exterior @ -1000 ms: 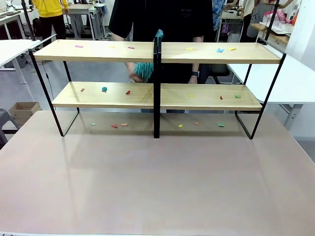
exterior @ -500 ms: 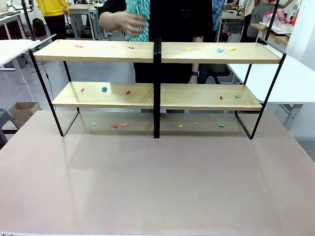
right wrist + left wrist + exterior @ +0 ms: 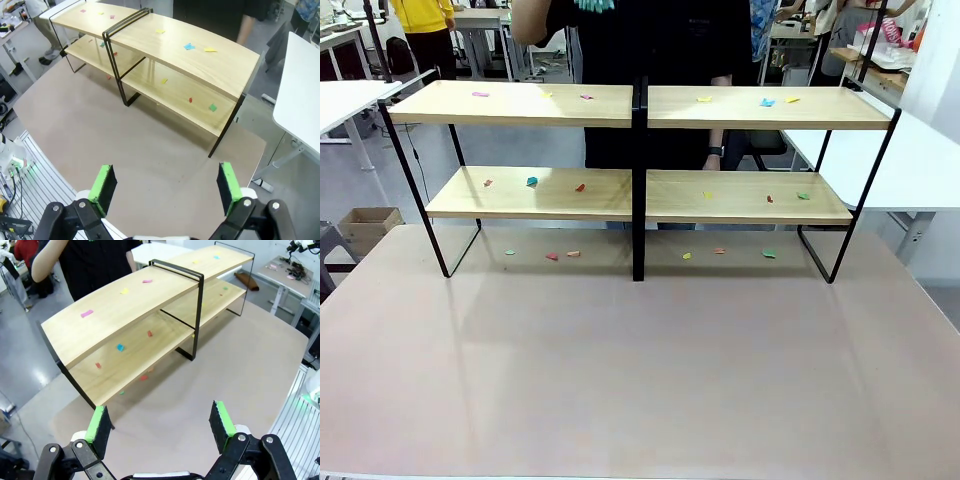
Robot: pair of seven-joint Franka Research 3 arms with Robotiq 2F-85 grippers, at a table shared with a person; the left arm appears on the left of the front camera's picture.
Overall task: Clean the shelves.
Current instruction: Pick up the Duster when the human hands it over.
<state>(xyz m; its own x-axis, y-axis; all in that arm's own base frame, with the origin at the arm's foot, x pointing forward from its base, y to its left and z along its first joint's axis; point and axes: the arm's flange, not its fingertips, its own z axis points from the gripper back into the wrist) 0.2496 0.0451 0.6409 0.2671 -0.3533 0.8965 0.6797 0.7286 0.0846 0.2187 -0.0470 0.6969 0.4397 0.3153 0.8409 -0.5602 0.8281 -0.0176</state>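
Shelves (image 3: 740, 197) stand across table's (image 3: 640, 380) far side, coloured scraps (image 3: 532, 181) on boards & beneath | L gripper (image 3: 159, 415) & R gripper (image 3: 165, 172): jaws spread wide, empty, hovering over near side | I hold them clear, prob. leaving room for person (image 3: 660, 40) behind.

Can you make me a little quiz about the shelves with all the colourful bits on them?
1. True or false: the colourful scraps lie only on the top boards of the shelves.
2. What colour is the post in the middle of the shelves? A) white B) black C) red
3. Fill in: the left end effector and the right end effector both have their jaws ____.

Key
1. False: scraps lie on both tiers and on the table underneath.
2. B
3. open
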